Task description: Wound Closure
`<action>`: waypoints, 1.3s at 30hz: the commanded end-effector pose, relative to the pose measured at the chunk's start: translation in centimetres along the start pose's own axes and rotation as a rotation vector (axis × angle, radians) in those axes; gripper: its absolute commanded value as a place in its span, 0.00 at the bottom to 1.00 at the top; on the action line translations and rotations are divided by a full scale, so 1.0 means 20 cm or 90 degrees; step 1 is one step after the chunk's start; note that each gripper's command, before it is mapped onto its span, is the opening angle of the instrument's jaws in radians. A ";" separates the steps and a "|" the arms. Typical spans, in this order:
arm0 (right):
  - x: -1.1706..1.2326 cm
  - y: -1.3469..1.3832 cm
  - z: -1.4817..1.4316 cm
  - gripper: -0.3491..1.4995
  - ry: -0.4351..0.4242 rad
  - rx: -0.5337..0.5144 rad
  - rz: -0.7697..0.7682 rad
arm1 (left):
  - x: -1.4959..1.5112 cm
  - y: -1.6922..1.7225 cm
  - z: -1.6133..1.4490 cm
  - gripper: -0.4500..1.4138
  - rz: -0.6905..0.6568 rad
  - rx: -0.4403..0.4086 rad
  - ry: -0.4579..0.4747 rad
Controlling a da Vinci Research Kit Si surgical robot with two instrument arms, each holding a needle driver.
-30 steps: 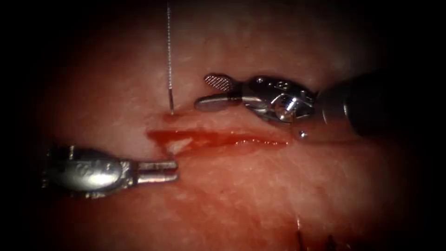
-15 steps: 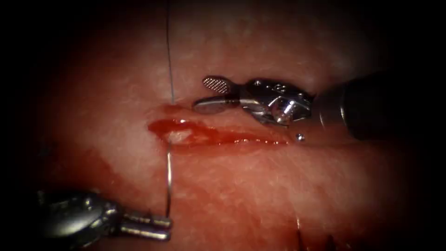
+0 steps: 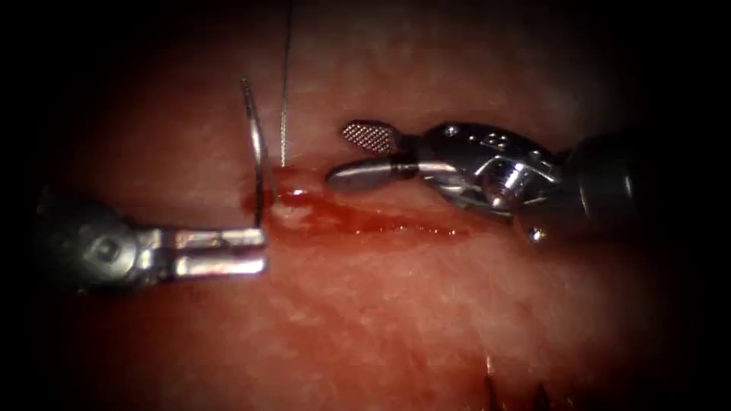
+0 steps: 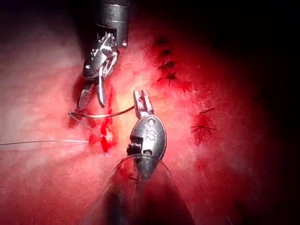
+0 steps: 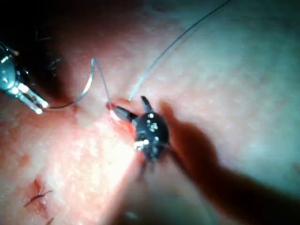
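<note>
Endoscope: left tool (image 3: 259,250) clamped on needle (image 3: 257,156) near one end, free of tissue (image 3: 396,304) at left end of cut (image 3: 365,222); right tool (image 3: 362,156) spread, empty. Left wrist: older stitches (image 4: 165,63) done. Right wrist: thread (image 5: 178,40) apparently entering the tissue.

My left tool (image 3: 255,251) grips the needle (image 3: 256,164) at its lower end; the curve rises toward twelve o'clock, clear of the tissue (image 3: 396,320). At three o'clock my right tool (image 3: 365,156) gapes, holding nothing. Thread (image 3: 285,91) runs up from the cut (image 3: 365,222).
</note>
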 end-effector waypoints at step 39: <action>-0.013 -0.016 0.025 0.45 -0.062 0.120 0.185 | -0.028 0.033 0.019 0.00 0.094 0.006 -0.033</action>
